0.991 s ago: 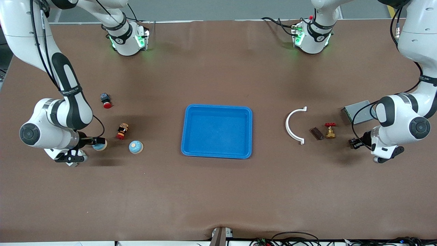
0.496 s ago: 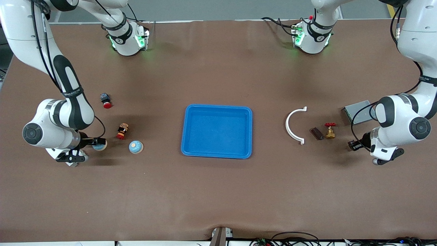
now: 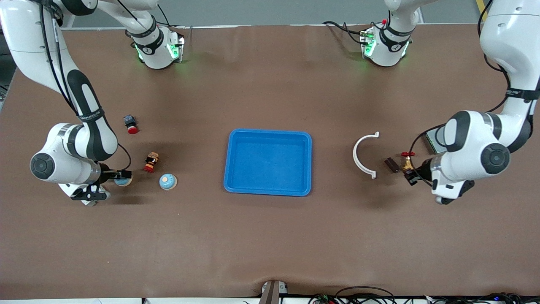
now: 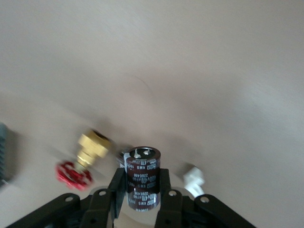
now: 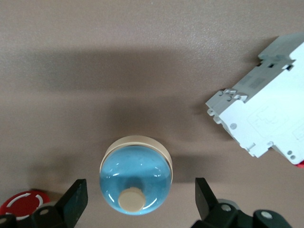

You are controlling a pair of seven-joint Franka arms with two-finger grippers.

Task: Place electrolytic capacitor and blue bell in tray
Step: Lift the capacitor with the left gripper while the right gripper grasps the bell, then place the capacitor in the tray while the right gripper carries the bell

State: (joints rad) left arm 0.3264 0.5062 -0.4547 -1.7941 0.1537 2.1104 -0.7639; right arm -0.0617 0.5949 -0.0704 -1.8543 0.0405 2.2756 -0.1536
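Observation:
The bright-blue tray (image 3: pixel 270 132) lies at the table's middle. My left gripper (image 3: pixel 411 176) is shut on the dark electrolytic capacitor (image 4: pixel 142 164), upright between its fingers (image 4: pixel 118 183), well above the table beside a brass valve (image 3: pixel 407 163). My right gripper (image 3: pixel 121 175) is open over a blue bell (image 3: pixel 123 182) with a tan base. In the right wrist view the bell (image 5: pixel 136 178) sits between the spread fingers (image 5: pixel 76 199), untouched. A second blue bell (image 3: pixel 168 181) stands closer to the tray.
A white curved clip (image 3: pixel 362 156), a small dark block (image 3: pixel 391 164) and a grey box (image 3: pixel 432 141) lie around the left gripper. A red-and-yellow figure (image 3: pixel 151 162), a red push button (image 3: pixel 130 124) and a white module (image 5: pixel 266 116) lie near the right gripper.
My left arm has moved toward the tray with the capacitor, from beside the grey box to next to the brass valve. My right gripper has barely moved over the bell.

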